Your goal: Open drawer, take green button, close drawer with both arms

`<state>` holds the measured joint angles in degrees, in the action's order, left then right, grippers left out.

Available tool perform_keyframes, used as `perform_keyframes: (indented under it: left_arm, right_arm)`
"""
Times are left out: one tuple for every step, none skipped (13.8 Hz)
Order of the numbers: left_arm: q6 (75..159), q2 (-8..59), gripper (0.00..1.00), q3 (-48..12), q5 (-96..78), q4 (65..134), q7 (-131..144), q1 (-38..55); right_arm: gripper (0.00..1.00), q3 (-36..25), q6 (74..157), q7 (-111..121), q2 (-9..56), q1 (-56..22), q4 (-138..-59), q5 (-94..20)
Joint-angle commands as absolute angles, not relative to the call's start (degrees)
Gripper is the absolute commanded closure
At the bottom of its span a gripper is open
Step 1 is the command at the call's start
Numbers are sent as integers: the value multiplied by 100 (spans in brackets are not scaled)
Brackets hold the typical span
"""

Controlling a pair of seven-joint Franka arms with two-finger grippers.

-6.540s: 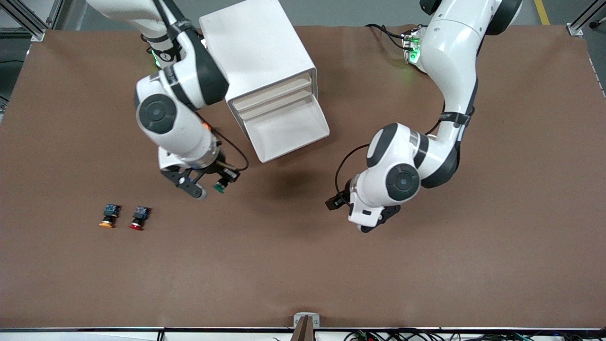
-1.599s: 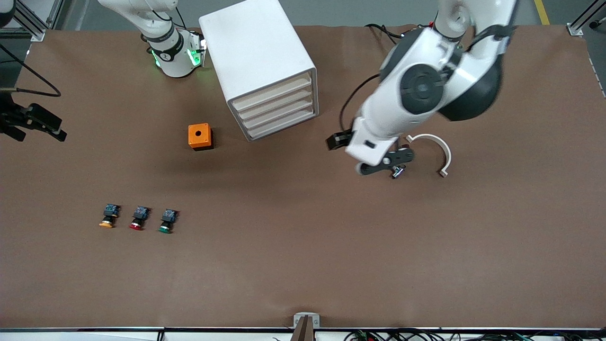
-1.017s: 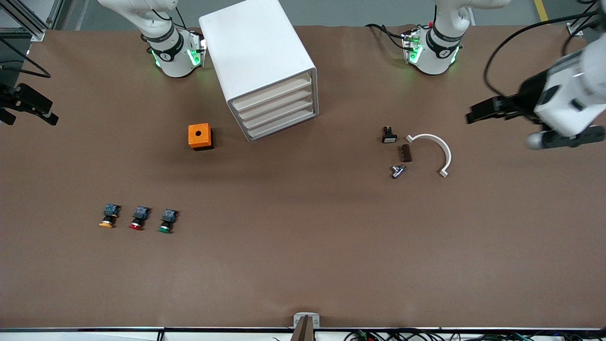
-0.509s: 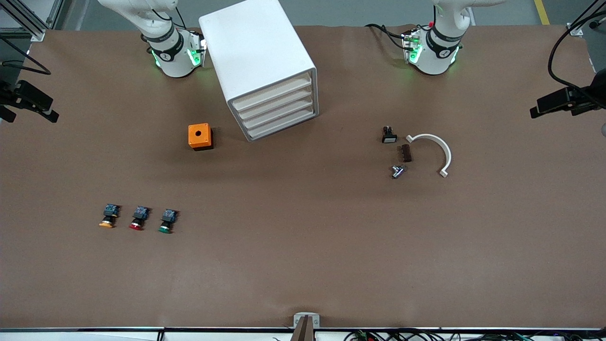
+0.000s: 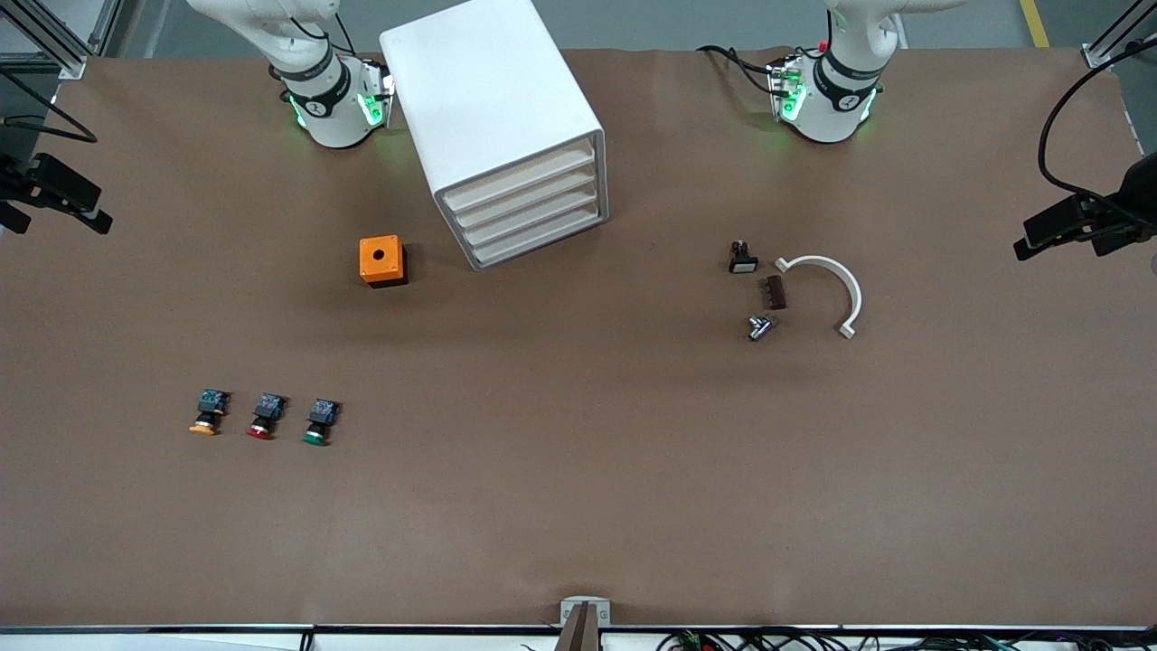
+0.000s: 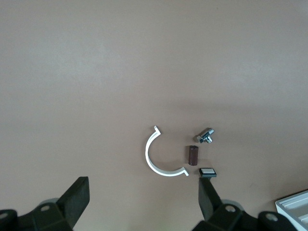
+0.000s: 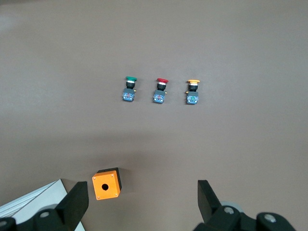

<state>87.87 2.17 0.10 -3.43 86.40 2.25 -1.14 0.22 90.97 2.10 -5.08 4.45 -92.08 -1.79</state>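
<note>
Three buttons, green button (image 5: 316, 422) one | four drawers closed | both jaws spread

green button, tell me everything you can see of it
The green button is a small push button with a round green cap, a short black body and a bluish rear block. It lies on its side on the brown table, cap toward the front camera. It ends a row of three, beside the red-capped button, on the side toward the left arm's end. It lies nearer to the front camera than the orange box. Nothing touches it but the table.
</note>
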Motion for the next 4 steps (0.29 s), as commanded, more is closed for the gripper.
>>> perform_keyframes:
  left_arm:
    - [8912, -9, 0, -123, -211, 8868, 123, -211]
    - [8912, 9, 0, -132, -211, 8868, 123, -211]
    - [8921, 17, 0, -132, -211, 8859, 123, -211]
    - [8921, 18, 0, -132, -211, 8859, 123, -202]
  right_arm:
    - [0, 88, 9009, 167, -563, 536, -9167, -132]
    - [0, 88, 9009, 167, -571, 536, -9167, -132]
    - [0, 88, 9009, 176, -571, 536, -9167, -132]
    - [0, 88, 9009, 176, -571, 536, -9167, -132]
